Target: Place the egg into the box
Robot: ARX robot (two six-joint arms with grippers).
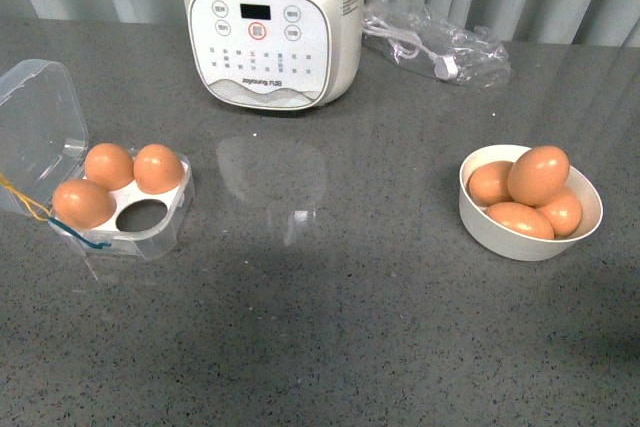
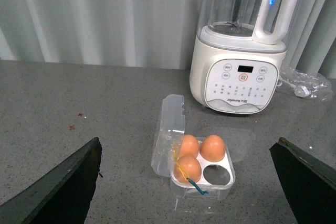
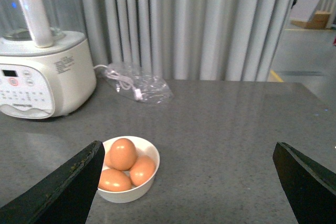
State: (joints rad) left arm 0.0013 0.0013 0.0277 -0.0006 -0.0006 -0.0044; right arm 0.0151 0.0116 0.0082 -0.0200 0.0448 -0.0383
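Observation:
The clear box (image 1: pixel 150 242) lies open at the left of the grey counter, its lid (image 1: pixel 40 107) folded back. Three orange-brown eggs fill its slots; the near right slot (image 1: pixel 140 214) is empty. Several more eggs lie in the white bowl (image 1: pixel 500 237) at the right, with one egg (image 1: pixel 538 174) on top. Neither arm shows in the front view. My left gripper (image 2: pixel 187 141) hangs open above and short of the box (image 2: pixel 205 190), holding nothing. My right gripper (image 3: pixel 187 144) is open too, with the bowl (image 3: pixel 126 195) near one of its fingers (image 3: pixel 63 192).
A white kitchen appliance (image 1: pixel 270 27) with a control panel stands at the back centre. Beside it lies a clear plastic bag (image 1: pixel 440 42) with a cable in it. Yellow and blue strings (image 1: pixel 60 222) hang at the box's edge. Grey curtains close off the back.

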